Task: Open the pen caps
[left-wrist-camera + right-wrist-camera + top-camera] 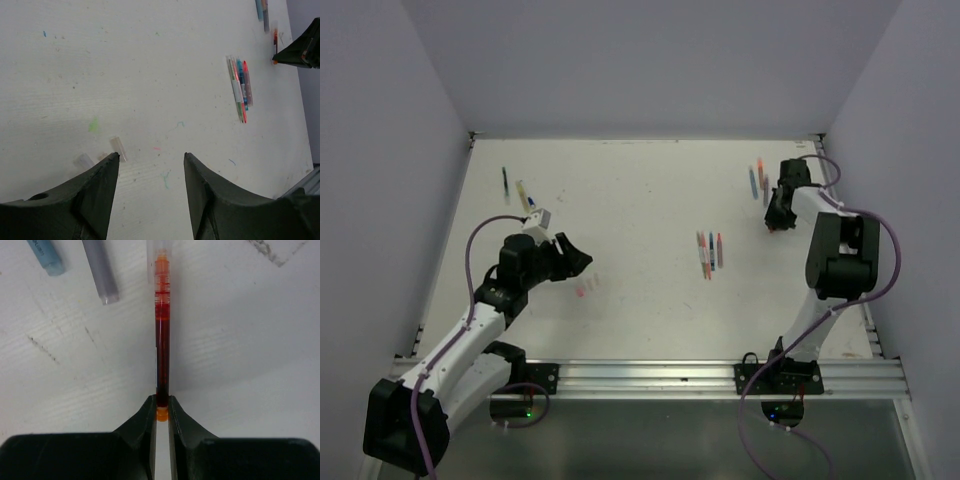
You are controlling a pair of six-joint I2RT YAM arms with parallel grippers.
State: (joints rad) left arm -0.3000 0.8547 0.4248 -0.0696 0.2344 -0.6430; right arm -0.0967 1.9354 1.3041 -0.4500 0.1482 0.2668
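My right gripper (161, 402) is shut on the back end of a red-orange pen (161, 340) that lies on the table pointing away from me. A clear pen cap (159, 257) covers its far tip. In the top view this gripper (777, 224) is at the far right, next to three more pens (757, 180). Left of centre, my left gripper (572, 258) hangs open and holds nothing. Its fingertips (111, 161) hover well above two loose pale caps (119, 148), seen pinkish in the top view (585, 288).
A bundle of several capped coloured pens (708, 252) lies mid-table, also seen from the left wrist (240, 90). A blue pen (45, 255) and a grey pen (100, 270) lie left of the held one. Three pens (515, 188) lie at the far left. Walls close off three sides.
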